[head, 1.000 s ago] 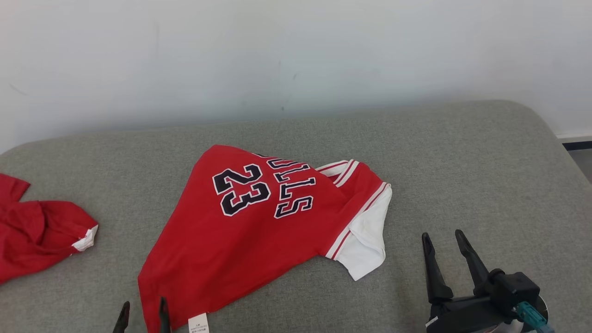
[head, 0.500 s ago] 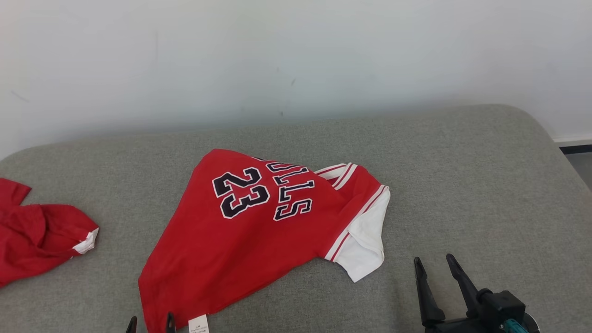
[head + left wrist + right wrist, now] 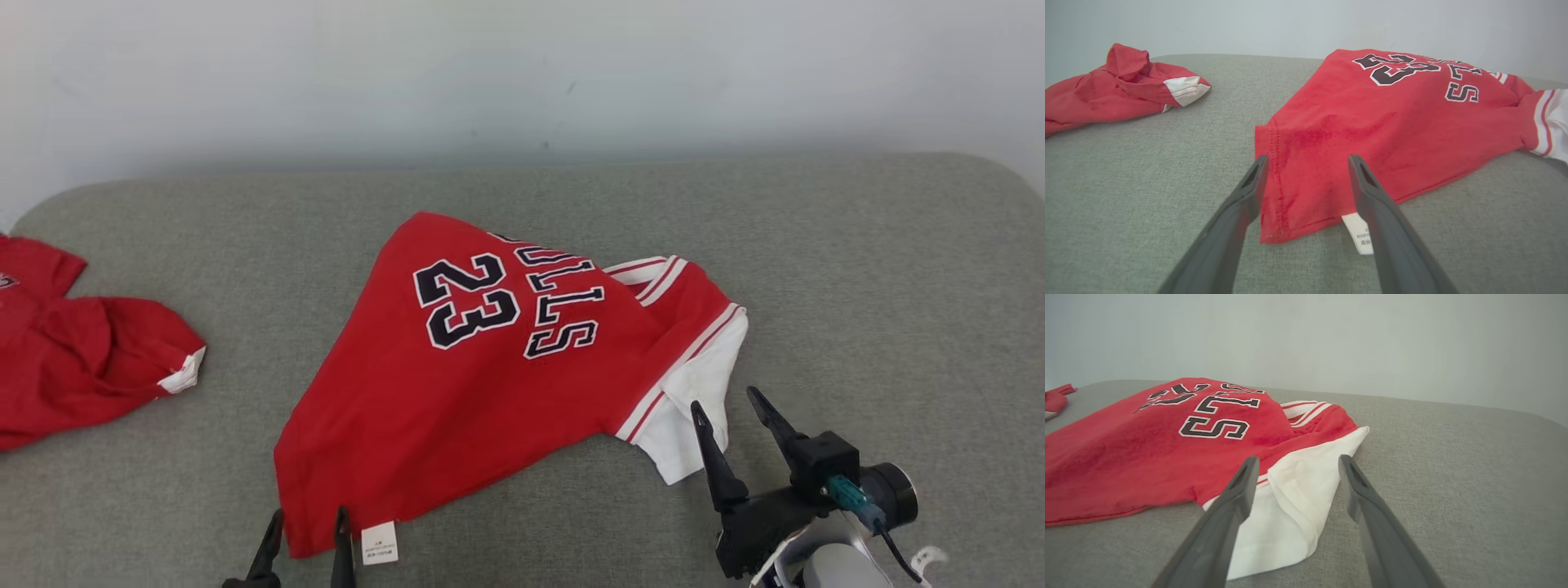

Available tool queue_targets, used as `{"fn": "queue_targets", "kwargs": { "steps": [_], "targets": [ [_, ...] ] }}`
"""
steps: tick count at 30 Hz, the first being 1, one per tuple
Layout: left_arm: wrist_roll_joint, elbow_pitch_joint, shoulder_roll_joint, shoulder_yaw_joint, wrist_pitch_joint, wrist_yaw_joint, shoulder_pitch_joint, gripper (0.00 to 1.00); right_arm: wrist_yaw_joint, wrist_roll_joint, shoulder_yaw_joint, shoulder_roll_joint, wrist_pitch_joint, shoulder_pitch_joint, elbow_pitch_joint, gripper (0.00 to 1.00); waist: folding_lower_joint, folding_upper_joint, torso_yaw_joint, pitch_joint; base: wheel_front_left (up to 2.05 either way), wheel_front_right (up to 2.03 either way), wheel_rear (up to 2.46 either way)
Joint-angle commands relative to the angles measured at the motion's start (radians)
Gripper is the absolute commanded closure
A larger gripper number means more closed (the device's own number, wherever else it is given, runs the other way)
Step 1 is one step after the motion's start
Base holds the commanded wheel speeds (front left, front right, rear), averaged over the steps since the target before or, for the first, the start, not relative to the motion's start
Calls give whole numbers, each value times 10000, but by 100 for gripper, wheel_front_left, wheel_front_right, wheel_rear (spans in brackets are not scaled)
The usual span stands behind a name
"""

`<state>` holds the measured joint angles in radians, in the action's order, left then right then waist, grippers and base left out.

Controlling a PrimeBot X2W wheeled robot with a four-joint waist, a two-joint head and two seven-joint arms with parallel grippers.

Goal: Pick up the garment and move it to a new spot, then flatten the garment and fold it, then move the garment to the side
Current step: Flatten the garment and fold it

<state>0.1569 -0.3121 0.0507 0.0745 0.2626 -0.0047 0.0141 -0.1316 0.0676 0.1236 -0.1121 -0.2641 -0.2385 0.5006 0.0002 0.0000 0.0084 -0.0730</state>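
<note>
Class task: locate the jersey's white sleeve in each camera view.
Head view: white sleeve, right of centre, low.
Left wrist view: far right edge.
Right wrist view: centre, lower half.
Shared landmark: the black lettering, beside the sleeve in each.

Crumpled red shirt [image 3: 82, 367] with white cuff at the left, grey woven surface [image 3: 857, 278] beneath it, pale wall [image 3: 522, 65] beyond

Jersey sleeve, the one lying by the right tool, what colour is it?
The sleeve is plain white; the right wrist view shows it best.
</note>
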Motion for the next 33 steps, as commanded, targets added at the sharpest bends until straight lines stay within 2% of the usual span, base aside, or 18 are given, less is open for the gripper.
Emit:
{"fn": "queue_targets", "kwargs": {
  "steps": [1, 6, 13, 19, 23, 24, 25, 27, 28, 29, 33],
  "targets": [
    [88, -21, -3, 120, 33, 43, -179, 0, 19, -171, -31, -58, -2, -322, 430, 0, -2, 0, 594, -467, 0, 0, 0],
    [279, 48, -4, 438, 33, 221, -404, 0, 19, -792, -431, -94, -2, -1357, 1948, 0, -2, 0, 1188, -833, 0, 0, 0],
    [411, 152, -5, 496, 33, 306, -464, 0, 20, -1148, -710, -50, -1, -1745, 2396, 0, -2, 0, 1363, -1037, 0, 0, 0],
    [516, 221, -4, 578, 33, 325, -586, 0, 20, -1206, -1022, -14, -1, -1559, 2288, 15, -2, 0, 1281, -1089, 0, 0, 0],
    [530, 234, -4, 583, 33, 330, -582, 0, 19, -1235, -1182, -23, -1, -1516, 2306, 35, -2, 0, 1198, -1107, 0, 0, 0],
    [539, 238, -4, 588, 33, 330, -594, 0, 20, -1249, -1228, -25, -1, -1523, 2292, 48, -2, 0, 1184, -1116, 0, 0, 0],
    [538, 242, -4, 594, 33, 330, -610, 0, 19, -1277, -1253, -24, -1, -1524, 2276, 53, -2, 0, 1173, -1125, 0, 0, 0],
    [534, 234, -6, 604, 33, 324, -628, 0, 19, -1276, -1316, -9, -1, -1526, 2242, 78, -2, 0, 1154, -1134, 0, 0, 0],
    [534, 234, -6, 604, 33, 324, -628, 0, 19, -1276, -1316, -9, -1, -1526, 2242, 78, -2, 0, 1154, -1134, 0, 0, 0],
    [509, 230, -4, 598, 33, 317, -635, 0, 19, -1249, -1338, 5, -2, -1525, 2167, 100, -2, 0, 1142, -1133, 0, 0, 0],
    [430, 259, -6, 518, 33, 255, -578, 0, 20, -994, -1579, 94, -1, -1405, 1702, 100, -2, 0, 1008, -1028, 0, 0, 0]
  ]
}}
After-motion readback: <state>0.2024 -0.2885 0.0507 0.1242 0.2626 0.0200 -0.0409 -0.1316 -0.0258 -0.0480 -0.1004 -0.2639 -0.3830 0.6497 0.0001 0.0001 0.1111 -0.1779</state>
